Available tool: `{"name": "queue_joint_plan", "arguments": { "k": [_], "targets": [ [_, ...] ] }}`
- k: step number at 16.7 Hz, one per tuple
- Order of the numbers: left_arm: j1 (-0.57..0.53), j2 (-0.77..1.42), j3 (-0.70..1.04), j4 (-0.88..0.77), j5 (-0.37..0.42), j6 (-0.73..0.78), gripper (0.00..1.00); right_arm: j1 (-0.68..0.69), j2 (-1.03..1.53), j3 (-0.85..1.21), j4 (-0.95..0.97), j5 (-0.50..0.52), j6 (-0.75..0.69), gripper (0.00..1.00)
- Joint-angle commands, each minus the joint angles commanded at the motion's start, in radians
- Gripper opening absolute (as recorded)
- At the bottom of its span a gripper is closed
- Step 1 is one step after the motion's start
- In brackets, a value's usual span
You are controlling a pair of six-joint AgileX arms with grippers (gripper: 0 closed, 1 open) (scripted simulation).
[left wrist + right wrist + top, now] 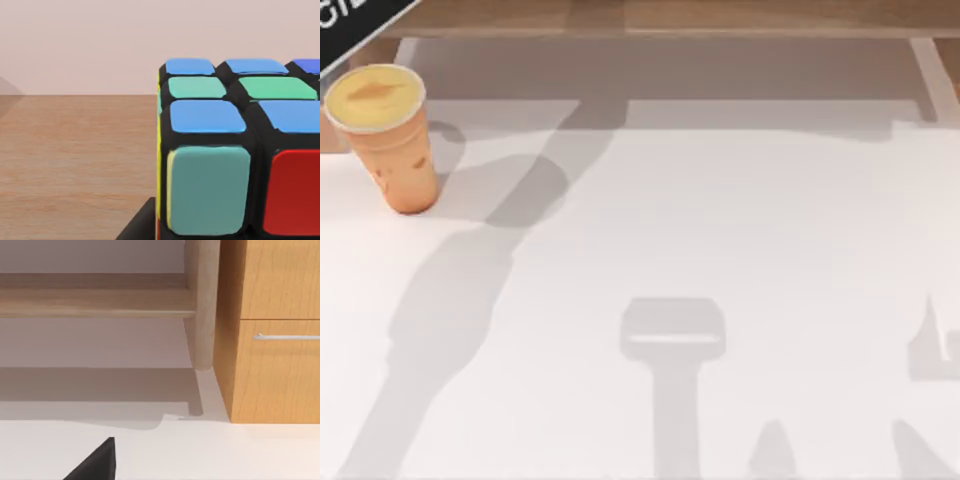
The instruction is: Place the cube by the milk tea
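Note:
The milk tea (385,135) is a tall orange cup with a pale yellow top, standing upright at the table's far left. The cube (235,150) has a black frame with blue, green, teal, red and yellow stickers. It looms very close in the left wrist view, raised off the table with a wooden surface behind it. My left gripper (142,227) is shut on it, a black finger edge pressed to its lower side. A black part of my left arm (360,20) crosses the top view's far-left corner, above the cup. A black piece of my right gripper (95,464) hangs over the white table.
The white table (720,250) carries long arm shadows. A wooden ledge (670,18) runs along its far edge. In the right wrist view a wooden cabinet (275,330) with a metal handle and a pale post (201,305) stand beyond the table.

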Motion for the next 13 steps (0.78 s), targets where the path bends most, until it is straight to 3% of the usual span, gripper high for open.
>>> {"name": "queue_joint_plan", "arguments": {
  "k": [10, 13],
  "targets": [
    [0.004, 0.004, 0.061, -0.045, 0.001, 0.000, 0.00, 0.000, 0.000, 0.000, 0.000, 0.000, 0.000, 1.00],
    [0.067, -0.021, 0.126, -0.073, 0.008, -0.008, 0.00, 0.000, 0.000, 0.000, 0.000, 0.000, 0.000, 1.00]
  ]
}}
